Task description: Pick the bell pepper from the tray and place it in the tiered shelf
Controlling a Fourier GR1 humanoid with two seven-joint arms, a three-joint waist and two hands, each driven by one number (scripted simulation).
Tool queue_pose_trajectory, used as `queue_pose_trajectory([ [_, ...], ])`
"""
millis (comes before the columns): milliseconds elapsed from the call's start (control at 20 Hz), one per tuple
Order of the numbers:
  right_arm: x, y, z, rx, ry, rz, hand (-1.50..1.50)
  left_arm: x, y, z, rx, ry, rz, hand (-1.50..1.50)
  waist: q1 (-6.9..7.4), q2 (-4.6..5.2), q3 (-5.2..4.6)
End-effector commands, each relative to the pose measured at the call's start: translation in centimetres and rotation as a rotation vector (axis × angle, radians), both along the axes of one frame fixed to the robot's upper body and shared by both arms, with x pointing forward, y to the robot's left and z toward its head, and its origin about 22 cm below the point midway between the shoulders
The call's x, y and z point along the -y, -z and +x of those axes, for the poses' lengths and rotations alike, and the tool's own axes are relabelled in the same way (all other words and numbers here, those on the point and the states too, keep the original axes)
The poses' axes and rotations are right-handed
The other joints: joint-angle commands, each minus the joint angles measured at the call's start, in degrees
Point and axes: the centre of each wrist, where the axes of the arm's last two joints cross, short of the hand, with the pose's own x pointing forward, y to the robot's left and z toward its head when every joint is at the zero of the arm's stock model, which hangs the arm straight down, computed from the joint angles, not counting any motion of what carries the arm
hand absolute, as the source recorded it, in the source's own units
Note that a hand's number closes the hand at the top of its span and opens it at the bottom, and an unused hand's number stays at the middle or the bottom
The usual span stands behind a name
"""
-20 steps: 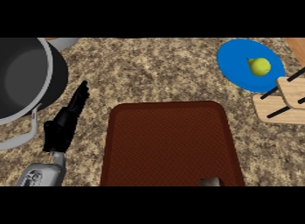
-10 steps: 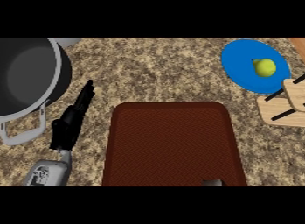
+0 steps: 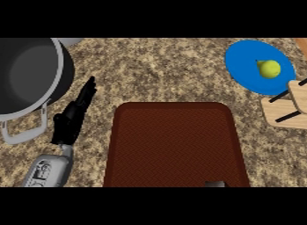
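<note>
A: Where's the bell pepper [image 3: 269, 68]?
B: Small yellow-green thing on the blue plate [image 3: 246, 66], up and to the right of the tray [image 3: 175, 145]. Not on the tray at all, tho the task says so; tray shows nothing on it.
A: Hands?
B: Left hand [image 3: 71, 118] sits just left of the tray, fingers straight, pointing up and slightly right, away from the pot [image 3: 22, 74], holding nothing, resting. Right hand not seen; only a small grey bit at the tray's bottom edge, can't tell what.
A: So which arm goes?
B: Pepper's on the far side of the tray from the left hand, well apart. My guess: right arm's nearer. Pepper's roundish, no clear long axis from here.
A: Shelf?
B: Wooden tiered shelf [image 3: 298, 105] just right of the tray, touching or overlapping the plate's lower edge, near the pepper. Short carry, I'd judge. Pot looks empty; shelf contents can't tell.
</note>
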Motion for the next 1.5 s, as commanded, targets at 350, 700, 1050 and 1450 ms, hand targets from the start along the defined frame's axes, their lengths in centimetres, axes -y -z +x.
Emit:
queue_pose_trajectory([
  [350,2.8,4.1,6.2,0.048,0.004,-0.134,1.50,-0.5,0.1,-0.7,0.004,0.001,0.015,0.00,0.44,0.08,0.00],
  [700,6.1,4.4,7.6,0.230,-0.083,0.152,1.50,-0.1,1.0,-0.2,-0.018,0.016,-0.002,0.00,0.30,0.14,0.03],
  [1050,8.4,7.7,8.9,0.228,-0.097,0.153,1.50,-0.9,0.6,-1.8,-0.018,0.003,-0.003,0.00,0.14,-0.03,0.01],
  [1450,11.5,10.4,8.4,0.082,0.216,0.066,-1.50,1.2,0.7,-1.6,-0.005,0.002,0.001,0.00,0.28,0.06,0.03],
])
